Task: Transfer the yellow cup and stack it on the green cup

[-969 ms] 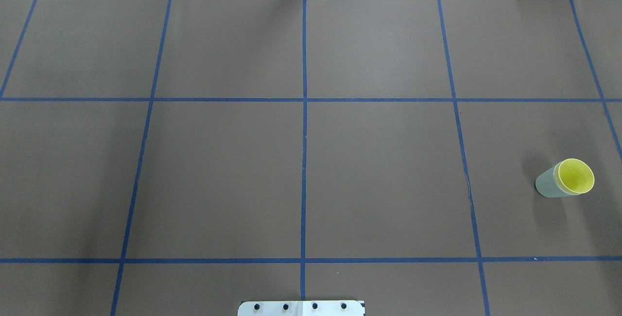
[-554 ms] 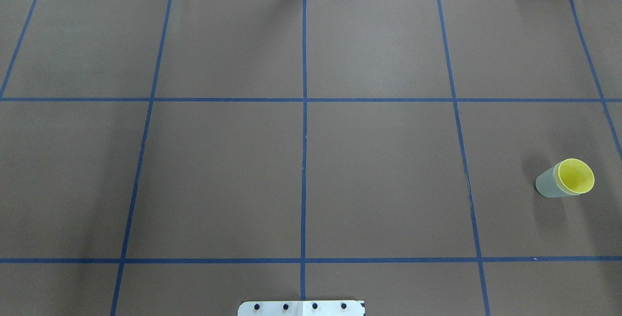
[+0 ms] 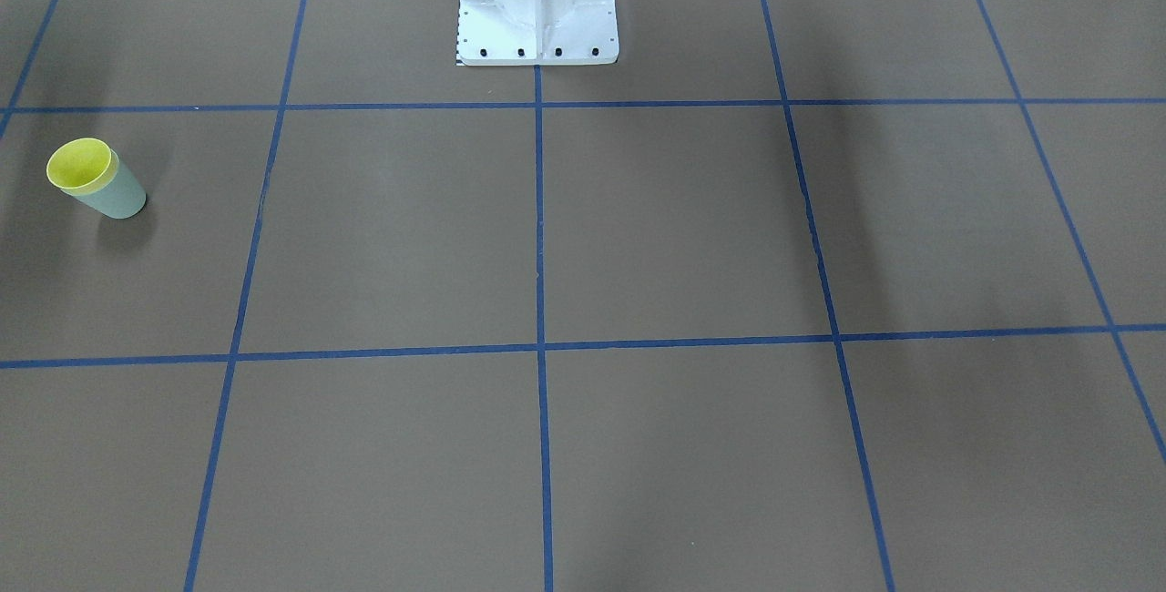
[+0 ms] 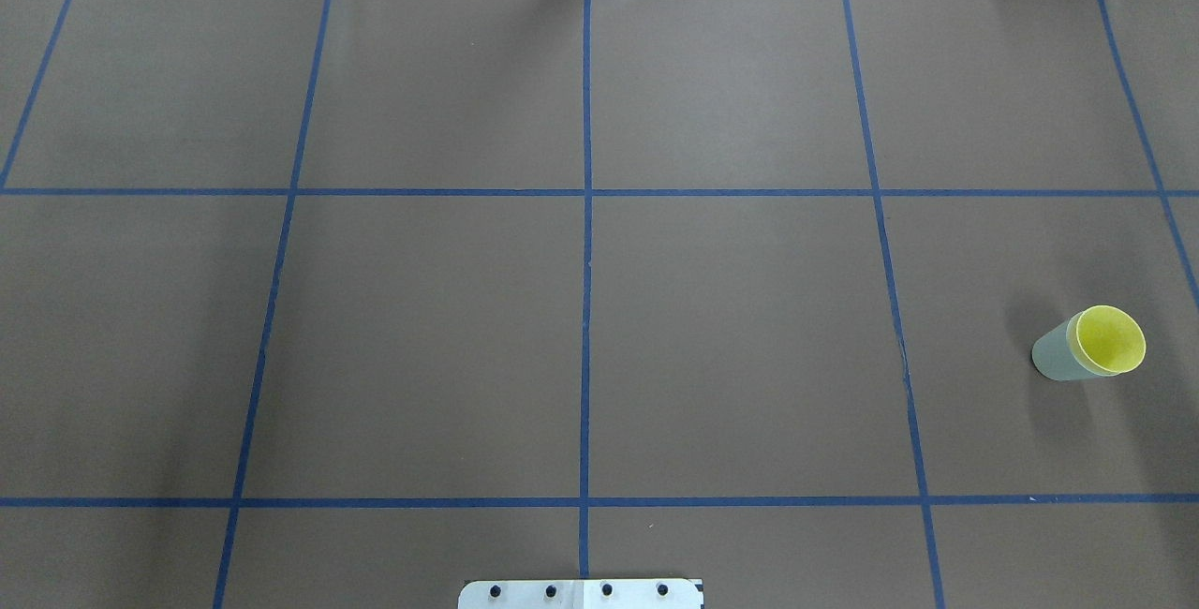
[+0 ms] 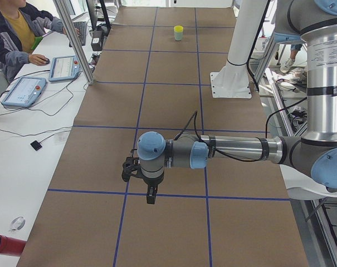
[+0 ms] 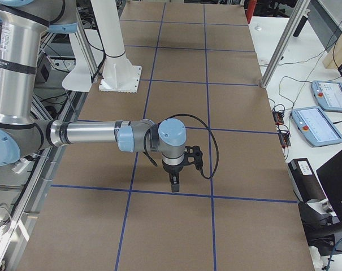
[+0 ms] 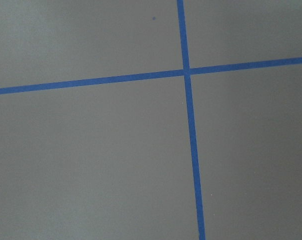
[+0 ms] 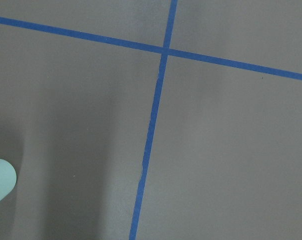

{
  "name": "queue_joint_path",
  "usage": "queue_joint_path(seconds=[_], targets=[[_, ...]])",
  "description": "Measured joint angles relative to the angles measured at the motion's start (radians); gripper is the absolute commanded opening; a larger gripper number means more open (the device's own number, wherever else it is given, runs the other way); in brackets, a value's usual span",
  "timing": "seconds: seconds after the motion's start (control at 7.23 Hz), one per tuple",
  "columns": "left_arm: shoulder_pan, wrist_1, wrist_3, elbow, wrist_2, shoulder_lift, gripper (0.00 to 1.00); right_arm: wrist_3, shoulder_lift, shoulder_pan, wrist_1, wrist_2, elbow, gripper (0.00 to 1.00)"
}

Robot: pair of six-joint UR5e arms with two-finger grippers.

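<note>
yellow cup (image 4: 1111, 339) inside green cup (image 4: 1053, 357) (upright)

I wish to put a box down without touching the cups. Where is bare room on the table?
The squares either side of the middle blue tape line are bare, from the base plate to the far edge. The crowded spot is at the robot's right: the yellow cup nested in the green cup.

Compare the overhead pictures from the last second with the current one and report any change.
Nothing visibly changed. The yellow cup sits nested in the green cup at the same spot near the right edge of the overhead view, just as in both earlier pictures.
</note>
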Motion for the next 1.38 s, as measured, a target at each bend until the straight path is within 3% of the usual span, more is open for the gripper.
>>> queue_joint_path(seconds=[1.38], targets=[[0.000,0.001,-0.002,-0.046,0.003,0.014,1.00,-0.001,0.000,-0.001,0.001,0.000,-0.017,1.00]])
